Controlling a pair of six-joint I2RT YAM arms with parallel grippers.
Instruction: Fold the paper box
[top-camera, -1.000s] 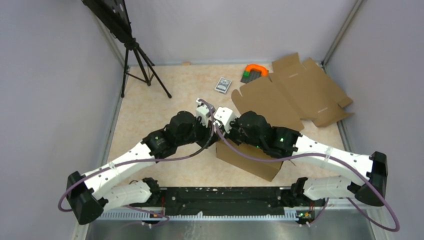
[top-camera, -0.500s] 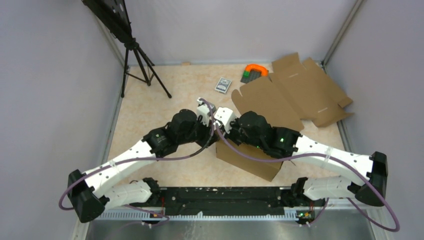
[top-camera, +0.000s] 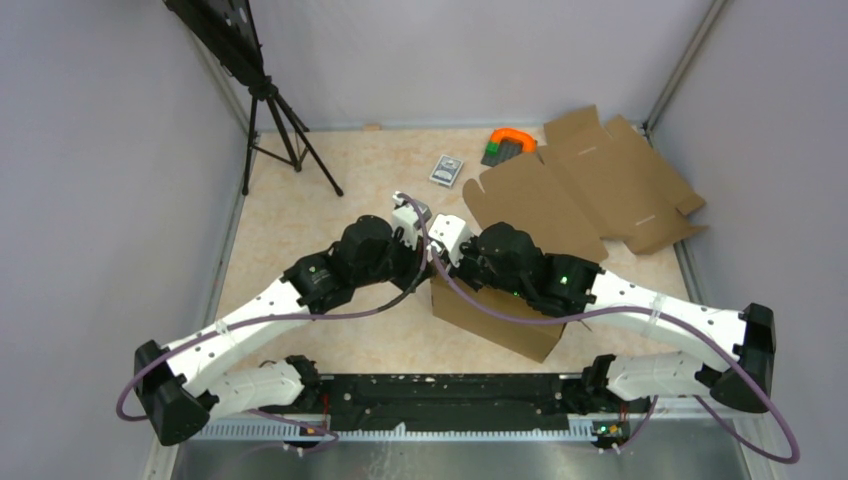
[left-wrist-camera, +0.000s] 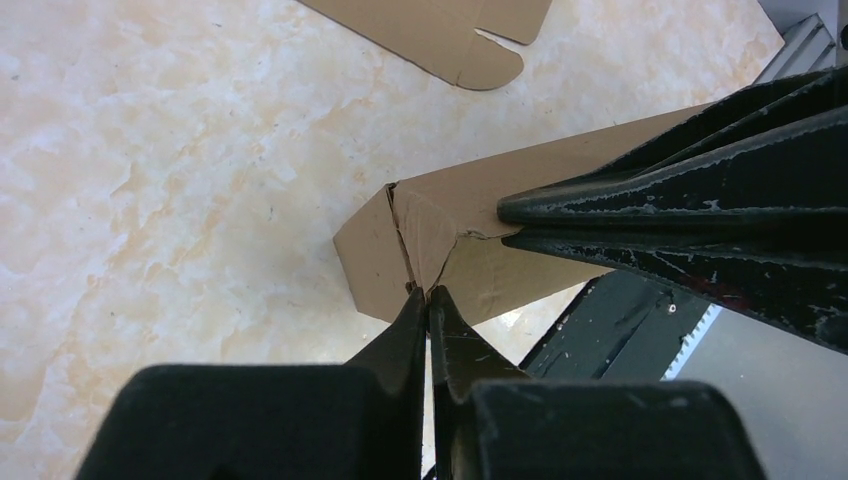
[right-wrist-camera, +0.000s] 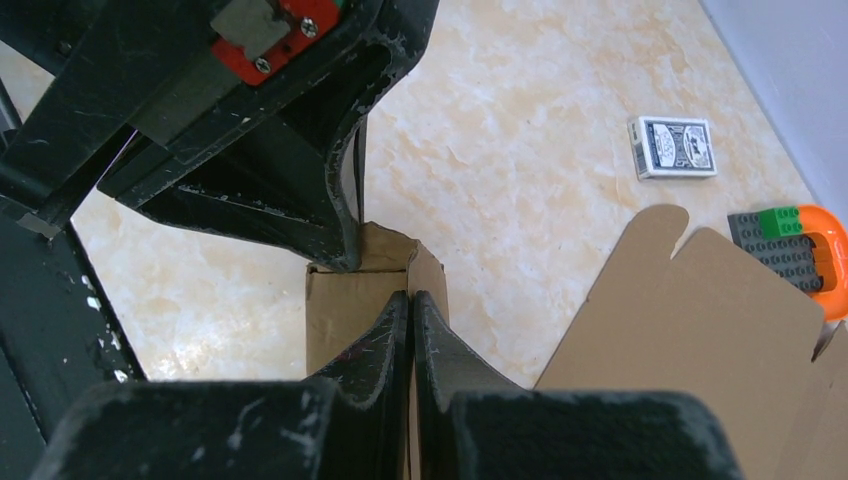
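Note:
The paper box (top-camera: 497, 318) is brown cardboard, partly folded, and lies under my right arm near the front. Its raised corner (left-wrist-camera: 425, 225) shows in the left wrist view. My left gripper (left-wrist-camera: 428, 296) is shut, its tips touching the lower edge of that corner with nothing seen between them. My right gripper (right-wrist-camera: 411, 298) is shut on the box's upright wall (right-wrist-camera: 345, 310) beside the same corner. The right fingers (left-wrist-camera: 650, 200) cross the left wrist view, and the left fingers (right-wrist-camera: 300, 190) press the corner's top in the right wrist view. In the top view both sets of fingertips are hidden beneath the wrists.
A flat brown cardboard blank (top-camera: 590, 190) is spread at the back right. A small grey card pack (top-camera: 446, 169) and an orange and green toy (top-camera: 510, 143) lie beyond the arms. A black tripod (top-camera: 275, 120) stands at the back left. Grey walls enclose the table.
My left gripper's jaws have closed at the box corner, and its wrist has shifted slightly farther away. The right arm and the box have stayed put.

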